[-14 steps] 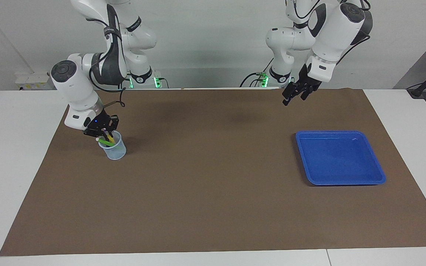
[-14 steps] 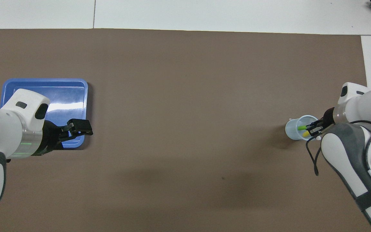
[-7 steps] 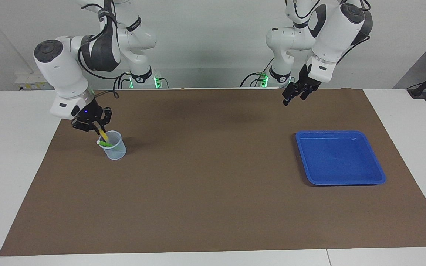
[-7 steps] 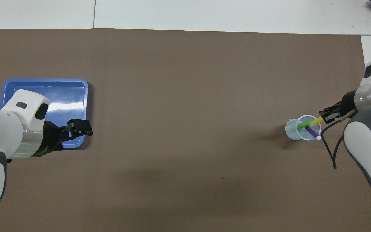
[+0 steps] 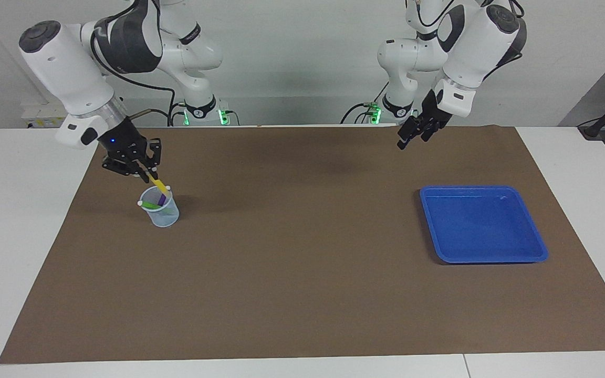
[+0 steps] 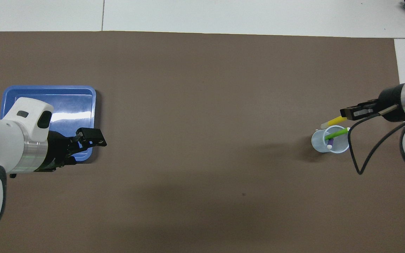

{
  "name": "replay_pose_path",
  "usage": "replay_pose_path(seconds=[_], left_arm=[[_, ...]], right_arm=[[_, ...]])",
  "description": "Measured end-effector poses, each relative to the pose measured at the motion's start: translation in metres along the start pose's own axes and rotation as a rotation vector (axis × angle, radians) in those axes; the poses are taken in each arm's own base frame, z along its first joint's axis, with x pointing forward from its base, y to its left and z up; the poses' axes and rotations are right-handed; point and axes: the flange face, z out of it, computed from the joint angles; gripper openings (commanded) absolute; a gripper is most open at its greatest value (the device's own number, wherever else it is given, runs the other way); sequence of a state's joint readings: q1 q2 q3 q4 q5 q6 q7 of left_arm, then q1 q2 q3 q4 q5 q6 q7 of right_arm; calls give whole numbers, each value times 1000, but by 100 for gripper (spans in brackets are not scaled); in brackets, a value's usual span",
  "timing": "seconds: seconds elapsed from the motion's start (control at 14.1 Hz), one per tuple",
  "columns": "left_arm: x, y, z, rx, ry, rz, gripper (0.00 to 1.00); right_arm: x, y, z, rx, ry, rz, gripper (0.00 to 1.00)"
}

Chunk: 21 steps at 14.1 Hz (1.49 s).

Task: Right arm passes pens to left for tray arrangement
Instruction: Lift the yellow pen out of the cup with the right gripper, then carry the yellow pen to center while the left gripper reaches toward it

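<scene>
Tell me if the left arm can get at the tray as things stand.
Probably yes. The tray lies bare at the left arm's end of the table, and the left hand hangs open in the air by it, nothing between. The right hand is busy with the yellow pen.

White wall [image 5: 292, 58], white table [image 5: 24, 220], brown mat [image 5: 302, 273]

No text or labels can be read.

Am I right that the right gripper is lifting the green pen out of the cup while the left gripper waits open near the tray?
Not quite: the right gripper is shut on the yellow pen, as the overhead view shows. The green pen stays in the cup. The left gripper does wait open near the tray.
</scene>
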<state>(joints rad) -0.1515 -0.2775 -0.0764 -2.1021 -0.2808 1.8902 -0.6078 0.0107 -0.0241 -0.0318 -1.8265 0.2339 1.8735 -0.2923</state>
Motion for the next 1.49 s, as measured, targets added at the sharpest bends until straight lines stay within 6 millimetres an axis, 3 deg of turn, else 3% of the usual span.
replay_pose_path(seconds=[0.42,0.71,0.92,1.06,1.49], left_arm=[[-5,25,0,-191,1,-276,100],[-35,63,28,-373,-8,-566,100],[-45,73,36,-494,-58,-759,100],[-47,76,46,-559,-89,-877,100],[-71,108,96,-688,-114,-1118,96]], right_arm=[[18,-79,9,241,25,434,0],[25,-169,36,310,61,657,0],[17,-226,56,352,64,796,0],[14,-242,58,422,26,865,0],[13,-254,62,527,11,948,0]])
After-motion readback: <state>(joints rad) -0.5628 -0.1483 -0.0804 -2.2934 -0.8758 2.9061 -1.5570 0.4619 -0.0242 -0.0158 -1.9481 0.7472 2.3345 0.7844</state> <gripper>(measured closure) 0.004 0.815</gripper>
